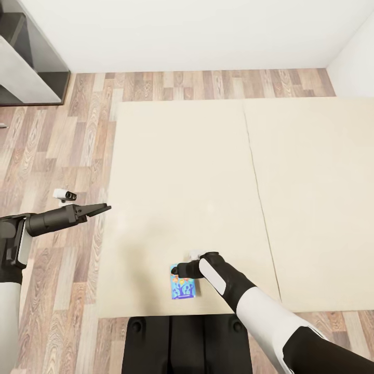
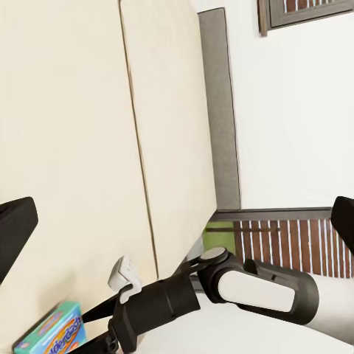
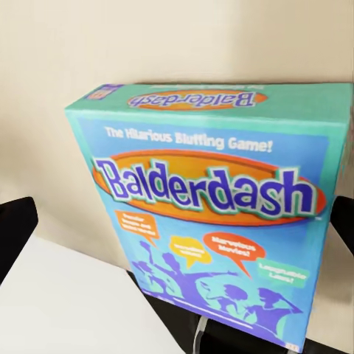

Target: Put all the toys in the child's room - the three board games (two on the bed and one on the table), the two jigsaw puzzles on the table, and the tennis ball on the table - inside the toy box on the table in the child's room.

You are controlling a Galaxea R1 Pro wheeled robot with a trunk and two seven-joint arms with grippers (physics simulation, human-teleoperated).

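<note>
Step in hand looks like pickup of blue board game (image 1: pixel 183 285) off bed (image 1: pixel 171 171): right claw (image 1: pixel 180 270) wide, box between its fingers; next: close, lift; left claw (image 1: pixel 102 209) idle, width unclear

Right arm (image 2: pixel 251 284) over beige bed (image 2: pixel 66 147), blue board game (image 2: pixel 51 330) beneath.

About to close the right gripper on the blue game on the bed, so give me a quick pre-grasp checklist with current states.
1. Blue board game lies flat on the bed: ok.
2. Right gripper is over the game's far edge: ok.
3. Right fingers straddle the box in the wrist view: ok.
4. Fingers touch the box: cannot tell.
5. Left gripper is apart from the game: ok.
</note>
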